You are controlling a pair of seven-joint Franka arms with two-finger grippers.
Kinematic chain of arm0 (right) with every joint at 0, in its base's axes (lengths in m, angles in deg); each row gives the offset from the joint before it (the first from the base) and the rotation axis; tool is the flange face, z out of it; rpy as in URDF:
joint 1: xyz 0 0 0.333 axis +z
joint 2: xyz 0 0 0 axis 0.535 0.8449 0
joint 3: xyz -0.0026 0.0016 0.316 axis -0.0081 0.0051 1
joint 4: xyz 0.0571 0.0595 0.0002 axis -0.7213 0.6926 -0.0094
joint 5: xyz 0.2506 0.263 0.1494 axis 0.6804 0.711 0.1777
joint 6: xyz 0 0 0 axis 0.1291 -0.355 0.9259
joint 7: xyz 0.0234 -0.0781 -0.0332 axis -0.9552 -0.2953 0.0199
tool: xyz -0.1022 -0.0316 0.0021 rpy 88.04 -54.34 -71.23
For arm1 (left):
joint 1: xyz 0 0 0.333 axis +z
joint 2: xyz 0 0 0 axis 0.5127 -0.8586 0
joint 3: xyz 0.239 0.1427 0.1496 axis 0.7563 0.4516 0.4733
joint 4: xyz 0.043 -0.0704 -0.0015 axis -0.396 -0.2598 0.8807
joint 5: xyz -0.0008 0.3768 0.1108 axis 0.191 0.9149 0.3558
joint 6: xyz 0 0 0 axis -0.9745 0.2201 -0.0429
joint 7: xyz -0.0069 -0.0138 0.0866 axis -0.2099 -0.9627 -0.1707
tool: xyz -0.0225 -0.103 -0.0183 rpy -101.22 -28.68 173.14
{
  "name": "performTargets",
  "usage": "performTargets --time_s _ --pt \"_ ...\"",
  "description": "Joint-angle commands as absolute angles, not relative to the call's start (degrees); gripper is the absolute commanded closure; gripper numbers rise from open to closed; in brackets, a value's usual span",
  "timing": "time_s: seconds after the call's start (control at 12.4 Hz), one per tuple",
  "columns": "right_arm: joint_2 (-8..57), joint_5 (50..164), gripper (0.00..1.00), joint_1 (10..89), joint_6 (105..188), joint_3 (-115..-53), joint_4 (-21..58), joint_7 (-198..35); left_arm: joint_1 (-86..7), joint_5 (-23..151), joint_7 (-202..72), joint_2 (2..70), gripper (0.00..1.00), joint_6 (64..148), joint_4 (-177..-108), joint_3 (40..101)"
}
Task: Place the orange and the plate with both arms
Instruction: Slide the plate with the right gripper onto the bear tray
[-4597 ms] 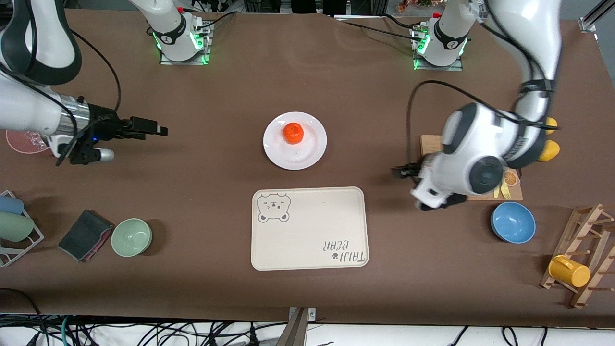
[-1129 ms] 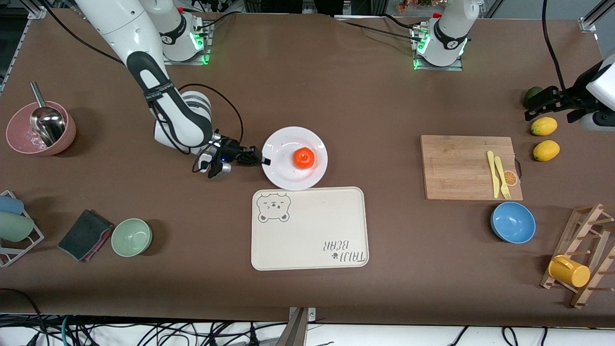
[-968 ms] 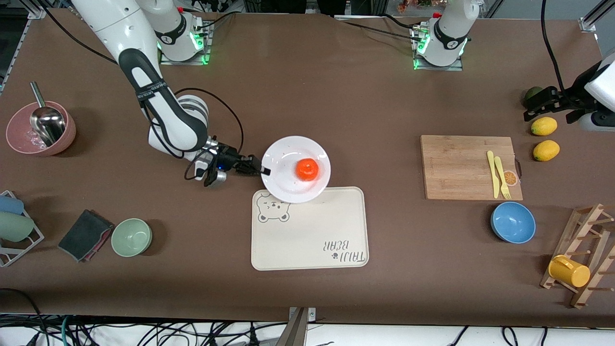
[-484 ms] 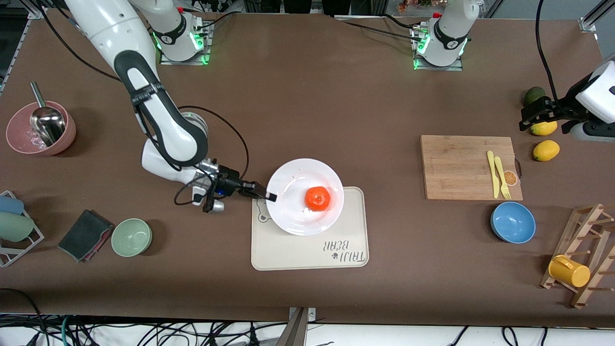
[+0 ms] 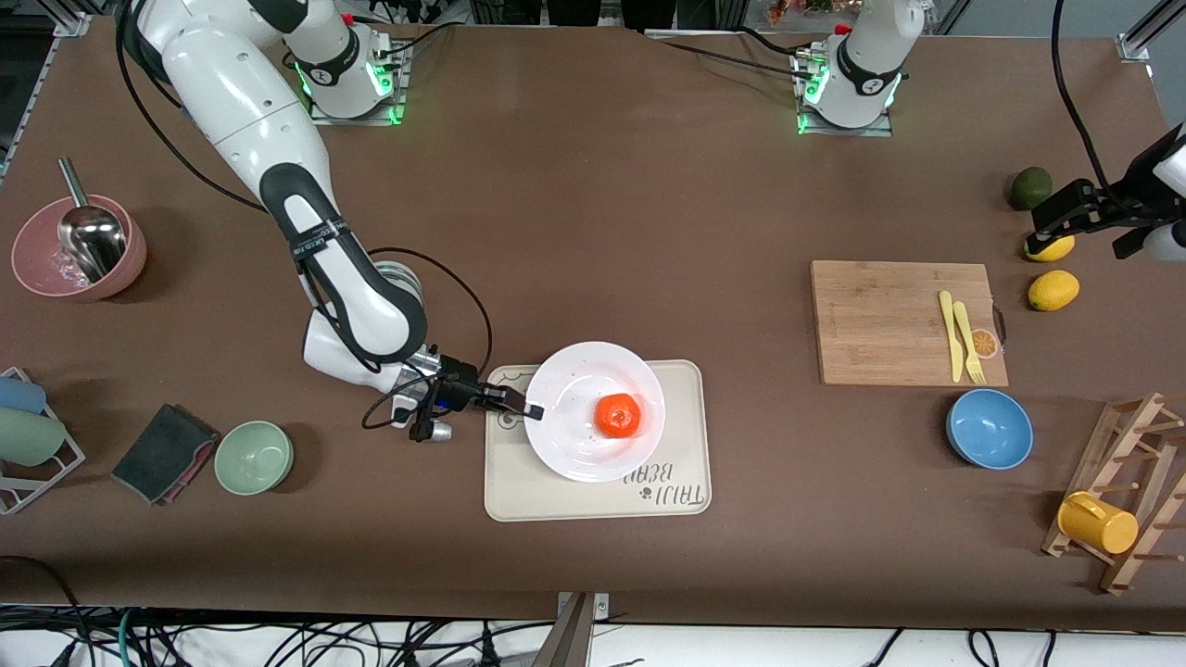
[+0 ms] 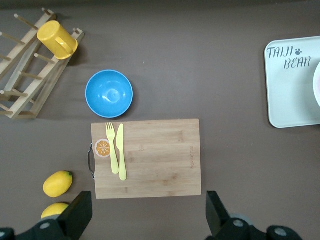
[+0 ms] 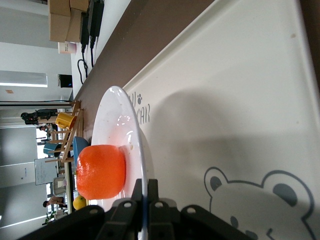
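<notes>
Tray [image 5: 556,496] nearest the front cam; plate [image 5: 579,454] w/ orange [image 5: 618,415] on it is over the tray, rim pinched in my right gripper [image 5: 528,409]. Step: setting plate down. Next, I'd say: lower level, release. Left gripper [image 5: 1079,211] spread wide, empty, waits over a lemon [image 5: 1054,247].

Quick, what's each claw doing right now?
Right claw: shut on the plate rim, orange on it, over the tray.
Left claw: open, empty, over a lemon.
</notes>
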State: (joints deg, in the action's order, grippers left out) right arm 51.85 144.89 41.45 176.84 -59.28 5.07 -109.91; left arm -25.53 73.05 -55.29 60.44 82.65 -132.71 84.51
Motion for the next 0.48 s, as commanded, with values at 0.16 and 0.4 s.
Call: performTargets --time_s 0.16,0.4 --pt "53.99 140.42 1.00 41.49 177.70 -58.99 3.01 -109.48 -25.39 73.53 -54.05 59.64 0.00 86.79 -131.52 84.37" --pt "54.07 139.79 1.00 41.39 177.70 -59.08 3.01 -109.65 -25.30 73.53 -54.05 59.64 0.00 87.51 -131.52 84.37"
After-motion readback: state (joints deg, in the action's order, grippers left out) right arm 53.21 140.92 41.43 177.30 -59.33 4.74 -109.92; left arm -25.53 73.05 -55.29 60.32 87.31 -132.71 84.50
